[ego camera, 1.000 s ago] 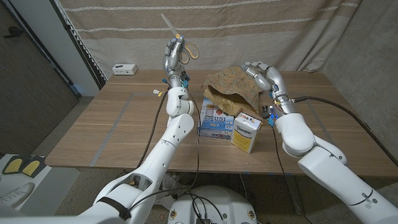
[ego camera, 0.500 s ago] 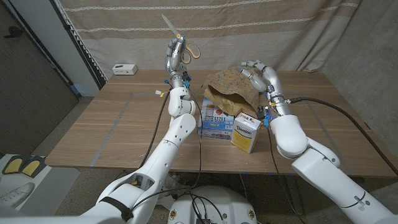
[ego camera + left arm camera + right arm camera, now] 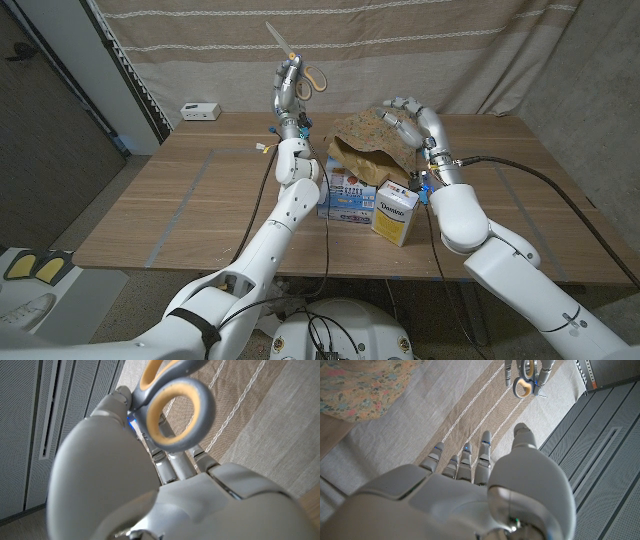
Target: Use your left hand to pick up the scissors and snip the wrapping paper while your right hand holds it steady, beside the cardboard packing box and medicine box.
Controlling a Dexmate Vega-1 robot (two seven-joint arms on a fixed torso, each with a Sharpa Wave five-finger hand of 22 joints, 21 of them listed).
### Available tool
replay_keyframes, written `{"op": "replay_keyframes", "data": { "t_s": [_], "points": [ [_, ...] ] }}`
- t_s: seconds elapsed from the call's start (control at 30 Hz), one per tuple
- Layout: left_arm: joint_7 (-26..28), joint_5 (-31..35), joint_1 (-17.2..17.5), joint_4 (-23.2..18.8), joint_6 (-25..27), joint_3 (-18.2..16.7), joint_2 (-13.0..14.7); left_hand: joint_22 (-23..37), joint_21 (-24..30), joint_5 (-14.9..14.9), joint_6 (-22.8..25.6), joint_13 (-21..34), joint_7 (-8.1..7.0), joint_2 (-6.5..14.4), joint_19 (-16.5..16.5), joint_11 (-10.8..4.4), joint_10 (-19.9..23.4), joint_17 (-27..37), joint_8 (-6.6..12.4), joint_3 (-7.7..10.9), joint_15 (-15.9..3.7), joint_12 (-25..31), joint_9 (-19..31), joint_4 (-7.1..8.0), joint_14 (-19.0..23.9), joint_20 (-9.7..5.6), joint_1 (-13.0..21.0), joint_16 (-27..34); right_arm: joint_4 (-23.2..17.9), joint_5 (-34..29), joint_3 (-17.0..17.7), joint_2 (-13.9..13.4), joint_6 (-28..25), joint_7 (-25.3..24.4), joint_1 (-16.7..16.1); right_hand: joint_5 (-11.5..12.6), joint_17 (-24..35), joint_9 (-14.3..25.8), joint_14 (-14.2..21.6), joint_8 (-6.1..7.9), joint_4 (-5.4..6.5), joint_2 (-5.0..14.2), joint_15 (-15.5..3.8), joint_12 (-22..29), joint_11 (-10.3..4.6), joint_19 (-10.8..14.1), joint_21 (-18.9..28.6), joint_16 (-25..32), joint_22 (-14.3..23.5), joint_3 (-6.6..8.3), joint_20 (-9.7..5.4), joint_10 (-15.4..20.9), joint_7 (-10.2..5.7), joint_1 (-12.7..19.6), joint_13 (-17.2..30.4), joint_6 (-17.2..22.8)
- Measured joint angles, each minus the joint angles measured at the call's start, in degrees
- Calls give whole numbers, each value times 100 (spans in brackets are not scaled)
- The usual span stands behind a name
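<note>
Left hand gripping scissors, raised high, well above and beside wrapping paper. Right hand spread, empty, raised in the air above paper. Pickup judged done; next: steady paper, lower blades to its edge.

— The scissors? Grey handles lined in orange-yellow.
— And the wrapping paper? Tan, speckled with a small floral print.
— The curtain? Beige with white stripes, behind the brown wooden desk.
</note>
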Motion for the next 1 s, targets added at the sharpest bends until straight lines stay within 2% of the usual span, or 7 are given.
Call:
{"op": "replay_keyframes", "data": {
  "t_s": [0.23, 0.43, 0.6, 0.67, 0.7, 0.73, 1.0],
  "points": [
    [-203, -156, -122, 225, -2, -40, -101, 0, 0, -1, 0, 4, 0, 0, 0, -2, 2, 1, 1, 0, 0, -2, 1, 0, 0, 0, 0, -1, 20, -117, -93, 21, -33, -1, 81, 0, 0, 0, -30, -43, 22, 30, 30, -17, 32, -59, 0, 0, 0, 22, -2, -51, 43, 30, 0, -43],
    [-354, -265, -251, 415, 16, -77, -179, 1, 0, -1, 0, 4, 0, 0, 0, -7, 7, 1, 1, 0, 0, -18, 2, 0, 0, 0, 0, -2, 53, -268, -170, 62, -31, -70, 144, -41, 0, -1, -97, -86, 29, 9, 36, -84, 22, -91, -21, 0, -1, 58, 30, -224, -238, 52, 0, -132],
    [-478, -328, -372, 575, 45, -99, -242, 1, 0, -2, 0, 4, 0, 0, 0, -7, 7, 1, 1, 0, 0, -22, 2, 0, 0, 0, 0, -2, 84, -379, -199, 96, 14, -114, 183, -50, 0, -1, -123, -107, 29, 7, 61, -119, 22, -99, -21, 0, -1, 58, 39, -286, -248, 53, 0, -125],
    [-519, -344, -407, 622, 54, -104, -264, 173, 201, 157, -40, -36, -39, -47, -196, -48, -34, 206, 116, 50, -61, 193, 152, -50, -220, 5, 47, 424, 95, -417, -210, 108, 34, -130, 195, -50, 0, -1, -144, -107, 29, 0, 83, -150, 22, -123, -21, 0, -1, 58, 19, -286, -259, 106, 0, -111],
    [-552, -357, -439, 665, 61, -107, -281, 241, 310, 255, -64, -102, -63, -92, -297, -49, -34, 322, 187, 189, -27, 329, 217, -55, -375, 18, 92, 685, 108, -452, -223, 119, 52, -145, 208, -50, 0, -1, -153, -107, 30, 0, 92, -150, 22, -153, -21, 0, -1, 58, 30, -286, -287, 106, 0, -83],
    [-577, -368, -439, 665, 68, -107, -281, 269, 371, 314, -73, -151, -71, -92, -355, -50, -36, 378, 229, 227, 26, 402, 242, -83, -437, 15, 92, 827, 117, -452, -235, 129, 52, -145, 219, -50, 0, 8, -153, -107, 32, 0, 92, -150, 22, -162, -21, 0, -1, 61, 39, -286, -302, 107, 0, -68],
    [-722, -396, -592, 910, 81, -120, -392, 281, 422, 346, -73, -203, -71, -122, -382, -59, -45, 439, 256, 264, 104, 484, 255, -120, -516, 10, 122, 961, 179, -652, -314, 186, 137, -169, 314, -50, 0, 26, -165, -107, 53, 45, 104, -151, 33, -182, -21, 0, -1, 81, 60, -336, -369, 152, 0, 1]
  ]
}}
